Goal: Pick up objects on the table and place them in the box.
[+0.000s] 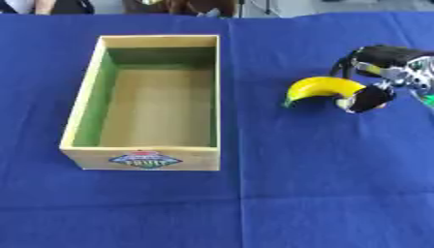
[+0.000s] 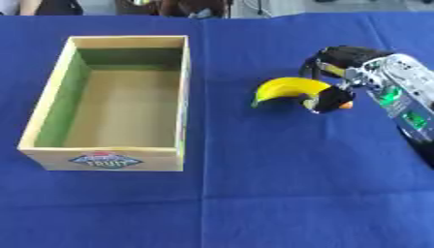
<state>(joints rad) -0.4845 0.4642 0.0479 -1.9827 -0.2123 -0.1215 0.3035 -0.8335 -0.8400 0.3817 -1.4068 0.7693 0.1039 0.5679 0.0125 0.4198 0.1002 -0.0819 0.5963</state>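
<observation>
A yellow banana (image 1: 320,87) is to the right of the wooden box (image 1: 142,158), over the blue cloth. My right hand (image 2: 343,58) comes in from the right edge and its black fingers (image 1: 370,99) curl round the banana's right end. Whether the banana touches the cloth, I cannot tell. The box is open-topped, with a green inner left wall, a fruit label on its front, and nothing inside. My left hand shows in no view.
A blue cloth (image 1: 322,184) covers the whole table. My silver forearm (image 2: 403,97) with green lights runs along the right edge. The table's far edge lies just behind the box.
</observation>
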